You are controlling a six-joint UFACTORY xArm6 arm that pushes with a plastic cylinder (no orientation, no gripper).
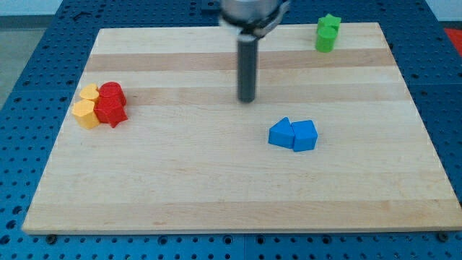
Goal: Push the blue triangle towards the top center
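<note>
My tip (247,100), a bare dark rod holding nothing, stands on the pale wooden board (216,195), apart from the two touching blue blocks at its four o'clock. The blue triangle (280,133) lies left of the blue cube-like block (304,135), needing a push from below towards twelve. Glossy red and yellow blocks (101,105) cluster at nine o'clock; a green star-shaped block (327,33) sits at one.
</note>
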